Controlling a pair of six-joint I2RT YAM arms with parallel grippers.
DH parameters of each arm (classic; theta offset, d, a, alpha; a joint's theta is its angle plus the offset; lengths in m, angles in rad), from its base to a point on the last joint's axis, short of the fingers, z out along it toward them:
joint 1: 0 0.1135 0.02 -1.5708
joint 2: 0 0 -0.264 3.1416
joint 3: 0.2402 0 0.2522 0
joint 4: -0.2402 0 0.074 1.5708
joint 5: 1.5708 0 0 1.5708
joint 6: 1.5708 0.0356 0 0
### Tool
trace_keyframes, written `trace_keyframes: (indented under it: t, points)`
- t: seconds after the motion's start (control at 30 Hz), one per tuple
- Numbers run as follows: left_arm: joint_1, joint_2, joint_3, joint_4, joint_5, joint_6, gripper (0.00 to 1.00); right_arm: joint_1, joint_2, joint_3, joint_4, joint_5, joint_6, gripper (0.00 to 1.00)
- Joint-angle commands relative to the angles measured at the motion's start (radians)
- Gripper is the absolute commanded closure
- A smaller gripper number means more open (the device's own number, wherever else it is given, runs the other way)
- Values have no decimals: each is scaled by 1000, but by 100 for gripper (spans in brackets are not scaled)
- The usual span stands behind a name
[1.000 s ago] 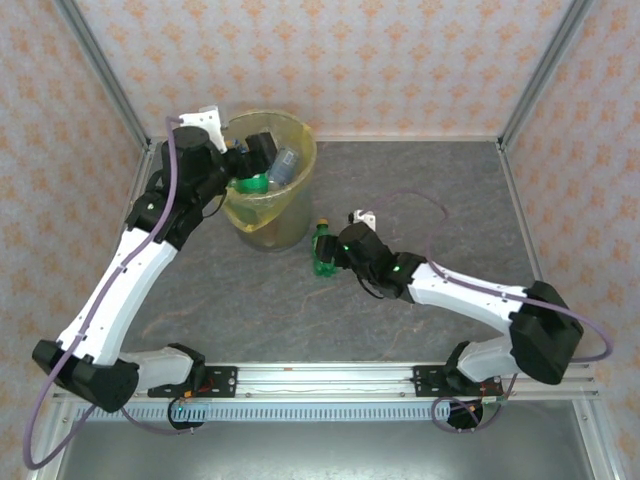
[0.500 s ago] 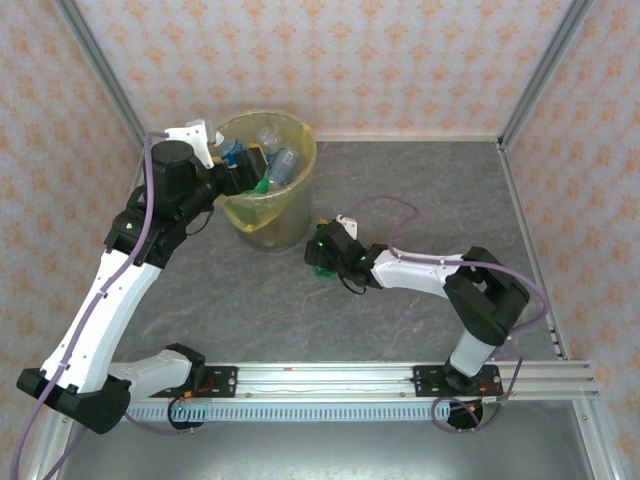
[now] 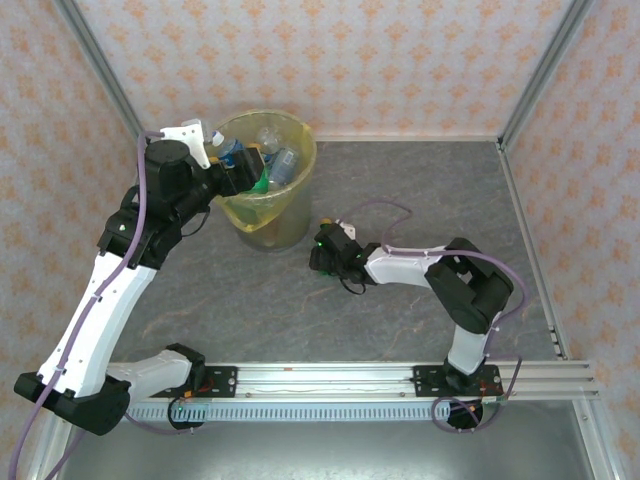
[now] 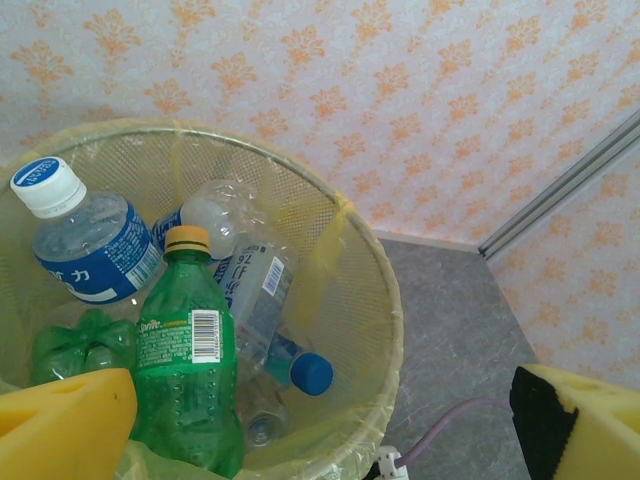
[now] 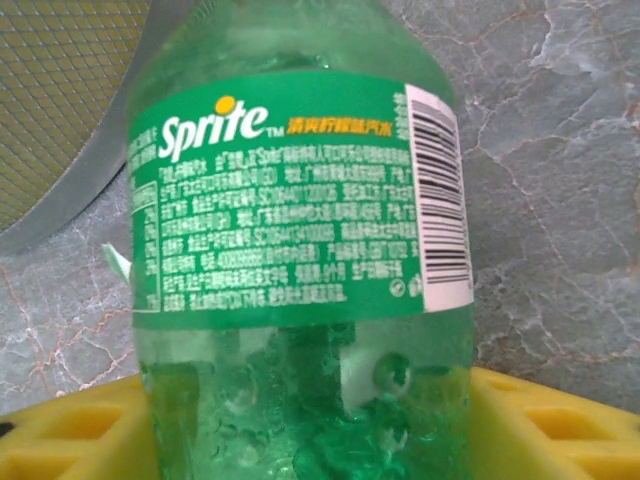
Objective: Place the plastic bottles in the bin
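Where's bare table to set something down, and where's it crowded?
Free: the table from the right arm to the far-right corner, and the near strip between the arms. Crowded: the bottle-filled bin and the right hand around the green bottle beside it.

Left arm raised, reaching far-left; left gripper [image 3: 255, 172] jaws wide apart. Right arm folded low, stretched leftward; right gripper [image 3: 322, 256] jaws part-way apart, grip unclear.

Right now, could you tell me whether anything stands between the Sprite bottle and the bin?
Nothing lies on the table between the Sprite bottle and the bin. The open left pincer hangs over the bin's left rim, though, and may crowd a drop.
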Motion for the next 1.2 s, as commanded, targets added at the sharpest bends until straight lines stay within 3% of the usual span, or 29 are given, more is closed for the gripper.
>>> trace_keyframes:
  t: [0.0, 0.33, 0.73, 1.17]
  points:
    - [3, -7, 36, -17, 12, -15, 3, -2, -17, 25, -5, 15, -10, 43]
    - [4, 21, 9, 66, 89, -92, 5, -2, -187, -7, -12, 106, -56, 44]
    - [-6, 94, -49, 299, 340, -274, 15, -2, -583, -74, 47, 170, -176, 45]
    - [-224, 288, 26, 415, 410, -306, 22, 0, -771, -78, 51, 103, -228, 46]
